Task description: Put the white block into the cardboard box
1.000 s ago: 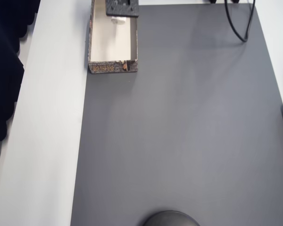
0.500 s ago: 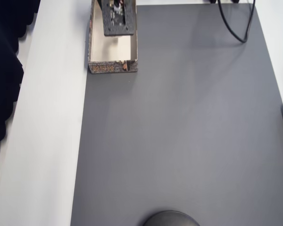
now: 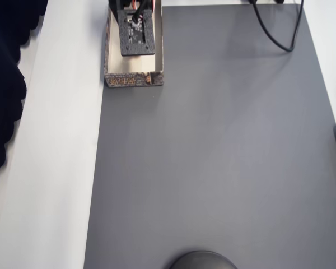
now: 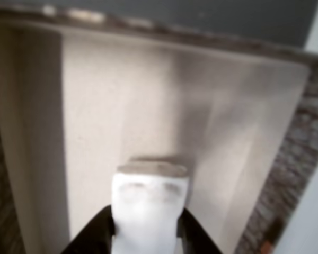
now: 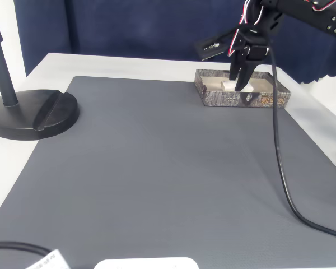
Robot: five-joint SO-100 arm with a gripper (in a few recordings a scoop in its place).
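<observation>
The cardboard box (image 5: 271,101) lies at the far right of the grey mat, with mottled outer walls and a cream inside (image 4: 122,106). In the overhead view the box (image 3: 133,80) is at the top left, and the black wrist of my arm (image 3: 137,33) covers most of its inside. My gripper (image 5: 237,85) reaches down into the box. In the wrist view the white block (image 4: 149,211) sits between the two black fingers (image 4: 95,233), low over the box floor. From the fixed view the white block (image 5: 228,86) shows just above the box wall.
A black round lamp base with a pole (image 5: 28,112) stands at the mat's left side. A black cable (image 5: 280,162) hangs from the arm across the mat's right part. White table (image 3: 56,168) borders the mat (image 3: 213,157).
The arm has moved down the overhead picture, further along the inside of the box. The white block that showed under it a second ago is now covered by the wrist.
</observation>
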